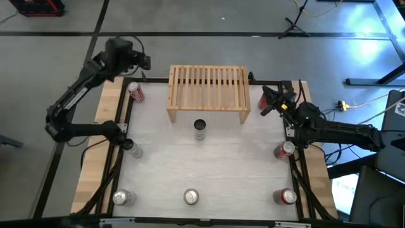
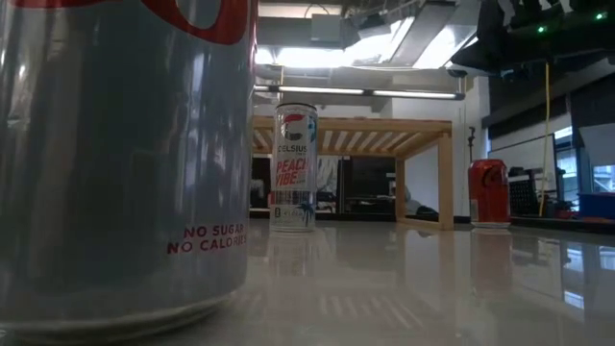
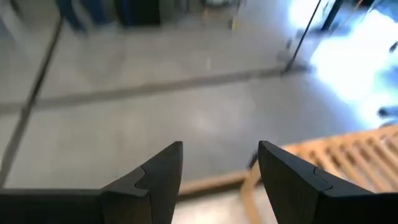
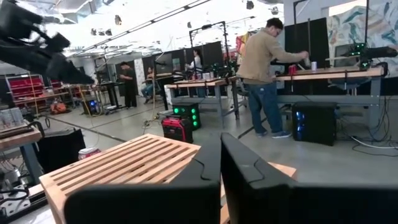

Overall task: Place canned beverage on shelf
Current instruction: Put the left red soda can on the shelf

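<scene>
The light-wood slatted shelf (image 1: pixel 207 92) stands on its side legs at the table's far middle; it also shows in the low view (image 2: pixel 384 130). A slim white Celsius can (image 1: pixel 200 129) stands upright on the table just in front of the shelf, and shows in the low view too (image 2: pixel 294 168). My left gripper (image 1: pixel 144 61) is raised by the far left corner, open and empty; its fingers stand apart in the left wrist view (image 3: pixel 221 171). My right gripper (image 1: pixel 266 101) hovers just right of the shelf's right end, shut and empty (image 4: pixel 221 165).
Other cans stand around the table's edges: a red one (image 1: pixel 137 92) left of the shelf, one (image 1: pixel 132 149) at mid left, three along the near edge (image 1: pixel 121 197) (image 1: pixel 191 197) (image 1: pixel 286 197), and a red one (image 1: pixel 284 149) at mid right. People stand at benches beyond the table.
</scene>
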Controlling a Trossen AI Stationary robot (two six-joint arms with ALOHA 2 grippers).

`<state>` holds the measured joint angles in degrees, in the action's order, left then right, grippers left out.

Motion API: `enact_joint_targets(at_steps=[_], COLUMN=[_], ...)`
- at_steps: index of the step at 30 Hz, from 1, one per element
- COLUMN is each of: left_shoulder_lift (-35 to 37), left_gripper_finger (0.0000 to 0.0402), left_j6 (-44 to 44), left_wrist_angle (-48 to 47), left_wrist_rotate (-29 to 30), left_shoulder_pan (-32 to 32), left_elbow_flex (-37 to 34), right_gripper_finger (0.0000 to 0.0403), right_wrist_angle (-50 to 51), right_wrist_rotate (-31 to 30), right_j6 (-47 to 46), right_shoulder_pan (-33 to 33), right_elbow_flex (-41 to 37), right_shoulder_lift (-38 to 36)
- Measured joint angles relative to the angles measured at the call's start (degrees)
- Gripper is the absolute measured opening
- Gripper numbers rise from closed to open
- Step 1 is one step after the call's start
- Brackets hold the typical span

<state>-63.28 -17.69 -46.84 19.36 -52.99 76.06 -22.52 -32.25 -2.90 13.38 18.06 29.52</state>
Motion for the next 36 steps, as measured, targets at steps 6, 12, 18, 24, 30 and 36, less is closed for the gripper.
enact_joint_targets(at_steps=[6, 12, 18, 24, 30, 36], left_shoulder_lift=[-5.21, -5.64, -5.68, -7.97, -8.36, -10.97], left_gripper_finger=[0.0202, 0.0202, 0.0229, 0.031, 0.0351, 0.0347], left_j6=[2.93, 6.73, 4.92, 4.28, 3.87, -1.21], left_wrist_angle=[-4.49, -4.4, -6.11, -9.12, -11.9, -16.33], left_wrist_rotate=[-0.57, -0.91, -2.57, -2.88, -3.12, -4.38], left_shoulder_pan=[-4.25, -4.55, -4.95, -5.65, -4.61, -5.09], left_elbow_flex=[2.25, 2.29, 2.27, 2.27, 2.27, 2.16], right_gripper_finger=[0.0, 0.0, 0.0, 0.0, 0.0, 0.0], right_wrist_angle=[0.12, 0.35, 0.35, 0.35, 0.39, 0.17], right_wrist_rotate=[1.32, 1.44, 1.44, 0.85, 0.85, 0.85], right_j6=[-0.04, -0.02, 0.08, 0.15, -0.11, -0.21], right_shoulder_pan=[0.56, 0.56, 0.56, 0.56, 0.54, 0.54], right_elbow_flex=[0.0, 0.0, 0.0, 0.0, 0.0, 0.0], right_shoulder_lift=[0.0, 0.0, 0.0, 0.02, 0.02, 0.04])
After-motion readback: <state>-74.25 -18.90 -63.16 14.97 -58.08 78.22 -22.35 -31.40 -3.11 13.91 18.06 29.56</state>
